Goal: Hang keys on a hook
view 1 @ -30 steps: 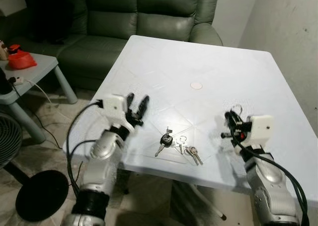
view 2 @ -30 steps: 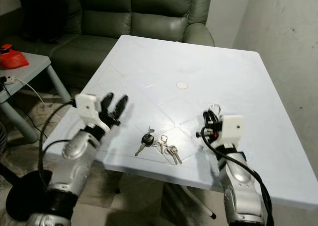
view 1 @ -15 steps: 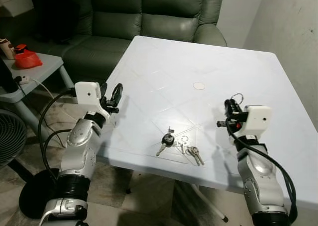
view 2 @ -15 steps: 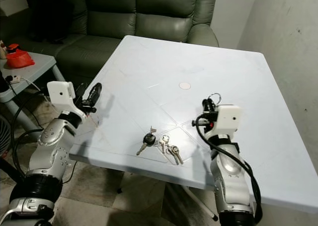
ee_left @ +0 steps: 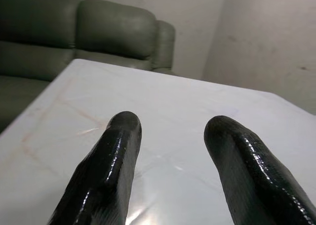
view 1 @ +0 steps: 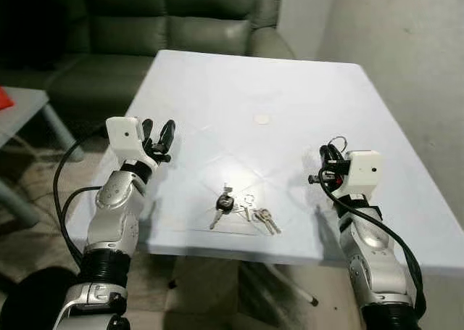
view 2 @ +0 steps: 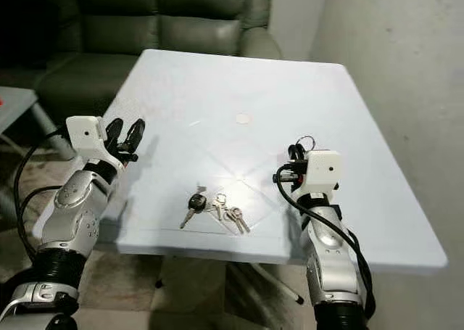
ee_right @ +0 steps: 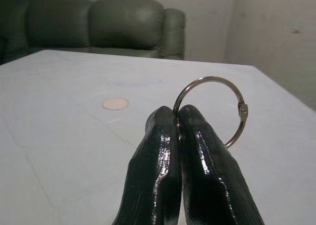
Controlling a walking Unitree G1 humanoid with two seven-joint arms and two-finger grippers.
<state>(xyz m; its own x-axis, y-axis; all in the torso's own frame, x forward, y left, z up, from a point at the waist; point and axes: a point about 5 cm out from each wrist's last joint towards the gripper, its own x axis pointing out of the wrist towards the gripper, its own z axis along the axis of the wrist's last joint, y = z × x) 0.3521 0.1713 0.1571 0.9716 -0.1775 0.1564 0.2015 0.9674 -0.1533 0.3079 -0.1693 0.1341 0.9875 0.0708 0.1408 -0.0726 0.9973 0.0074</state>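
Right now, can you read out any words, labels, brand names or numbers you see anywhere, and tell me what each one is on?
No readable text anywhere.
Keys on the white table: any stamping is too small to read.
Metal ring pinched in the right gripper: no marking visible.
Left gripper fingers: plain black.

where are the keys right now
The keys lie on the white table near its front edge, between the open left gripper and the right gripper, which is shut on a metal ring.

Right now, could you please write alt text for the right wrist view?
The right gripper, fingers shut, pinches a metal ring upright above a white table. A small round disc lies on the table, with a green sofa behind.
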